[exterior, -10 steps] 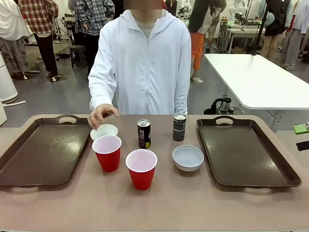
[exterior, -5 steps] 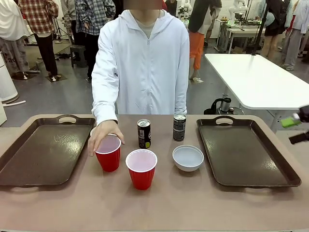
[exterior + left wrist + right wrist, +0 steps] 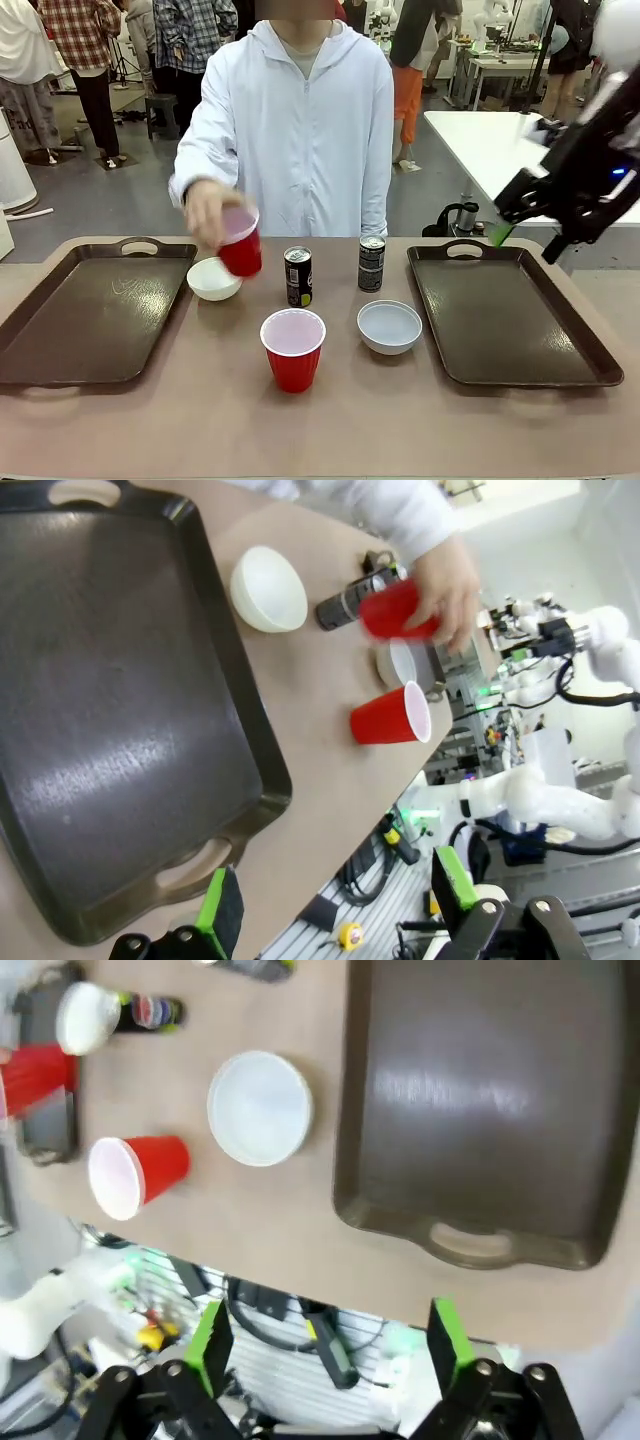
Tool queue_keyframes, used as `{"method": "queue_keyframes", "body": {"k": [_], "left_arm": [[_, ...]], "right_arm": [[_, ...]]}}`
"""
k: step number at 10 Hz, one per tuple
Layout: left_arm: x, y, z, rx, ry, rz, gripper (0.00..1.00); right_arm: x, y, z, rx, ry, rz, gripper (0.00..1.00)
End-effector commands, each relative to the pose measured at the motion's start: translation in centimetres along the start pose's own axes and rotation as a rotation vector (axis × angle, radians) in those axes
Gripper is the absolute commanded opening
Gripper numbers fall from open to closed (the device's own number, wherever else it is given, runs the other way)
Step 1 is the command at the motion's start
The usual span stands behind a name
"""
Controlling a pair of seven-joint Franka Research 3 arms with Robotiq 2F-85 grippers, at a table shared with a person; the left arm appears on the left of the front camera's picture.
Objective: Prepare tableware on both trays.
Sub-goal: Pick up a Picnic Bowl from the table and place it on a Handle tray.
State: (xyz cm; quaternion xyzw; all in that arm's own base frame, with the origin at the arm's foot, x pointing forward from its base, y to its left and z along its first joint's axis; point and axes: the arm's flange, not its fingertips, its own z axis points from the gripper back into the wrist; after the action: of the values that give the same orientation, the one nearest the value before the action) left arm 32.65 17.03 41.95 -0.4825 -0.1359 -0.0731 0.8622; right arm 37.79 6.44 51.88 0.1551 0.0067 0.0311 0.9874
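A person's hand lifts one red cup [image 3: 241,246] above the table beside the far-left bowl [image 3: 214,278]. The second red cup [image 3: 293,348] stands at the front middle, with the other bowl [image 3: 390,326] to its right. Two dark cans [image 3: 298,276] [image 3: 371,263] stand behind them. The left tray [image 3: 90,310] and right tray [image 3: 510,315] lie bare. My right gripper [image 3: 527,240] hangs open, high over the right tray's near end. In the right wrist view its fingertips [image 3: 328,1345] frame that tray [image 3: 490,1110] and bowl [image 3: 260,1108]. My left gripper [image 3: 335,900] is open above the left tray's [image 3: 100,730] near edge.
The person in a white hooded jacket [image 3: 295,130] stands at the far side of the table. A white table [image 3: 530,165] stands behind on the right. Other people move about in the background.
The person's hand closed on the left red cup and lifted it off the table, uncovering the bowl behind it. My right arm swung up into view over the right tray.
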Motion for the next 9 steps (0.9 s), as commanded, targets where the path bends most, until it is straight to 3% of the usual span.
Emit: {"method": "queue_keyframes", "body": {"k": [1, 3, 4, 7, 9], "left_arm": [[-0.1, -0.1, 0.1, -0.012, -0.007, -0.006, 1.00], [-0.1, -0.1, 0.1, -0.012, -0.007, -0.006, 1.00], [-0.1, -0.1, 0.1, -0.012, -0.007, -0.006, 1.00], [-0.1, -0.1, 0.1, -0.012, -0.007, -0.006, 1.00], [-0.1, -0.1, 0.1, -0.012, -0.007, -0.006, 1.00]], "right_arm": [[3.7, 2.2, -2.8, -0.124, 0.098, -0.024, 1.00], [5.9, 5.7, -6.6, -0.192, 0.094, -0.027, 1.00], [6.6, 7.2, -7.9, -0.237, 0.045, -0.020, 1.00], [6.1, 8.4, -9.9, -0.277, -0.008, 0.015, 1.00], [6.2, 8.3, -9.3, -0.233, 0.039, 0.023, 1.00]]}}
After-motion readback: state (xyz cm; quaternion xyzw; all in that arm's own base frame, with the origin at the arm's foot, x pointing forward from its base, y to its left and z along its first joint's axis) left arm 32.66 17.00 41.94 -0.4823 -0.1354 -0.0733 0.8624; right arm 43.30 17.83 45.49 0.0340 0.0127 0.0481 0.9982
